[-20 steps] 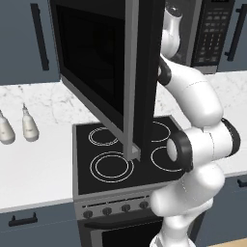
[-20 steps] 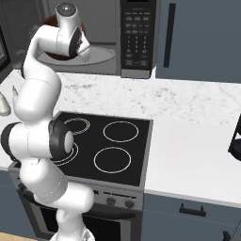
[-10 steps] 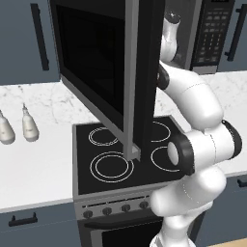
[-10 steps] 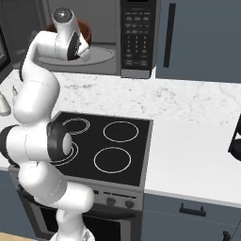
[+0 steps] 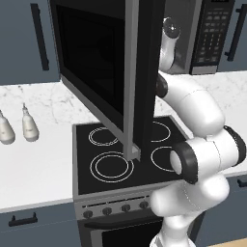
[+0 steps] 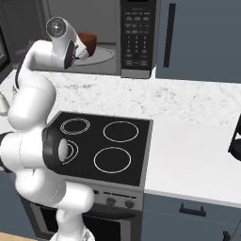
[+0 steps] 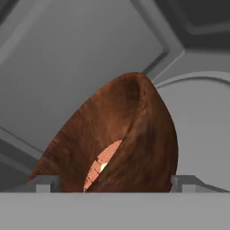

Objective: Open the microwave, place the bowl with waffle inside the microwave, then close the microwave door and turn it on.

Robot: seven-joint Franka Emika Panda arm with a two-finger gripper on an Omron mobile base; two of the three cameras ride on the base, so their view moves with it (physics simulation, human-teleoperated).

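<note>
The microwave door (image 5: 91, 72) hangs swung out across the upper left of the left base view. In the right base view the arm reaches into the microwave (image 6: 113, 40), upper left of frame, where the bowl (image 6: 88, 44) sits on the cavity floor. From the hand view, the bowl fills the centre, the waffle (image 7: 102, 165) pale inside it. The gripper (image 7: 116, 183) stands spread wide, fingertips (image 7: 45, 183) flanking the bowl.

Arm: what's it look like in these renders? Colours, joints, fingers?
Glossy white arm built of rounded, bulbous links, with dark grey to black bands and circular caps at the joints. No cables or markings visible. In the hand view, the fingers are small grey tips.
</note>
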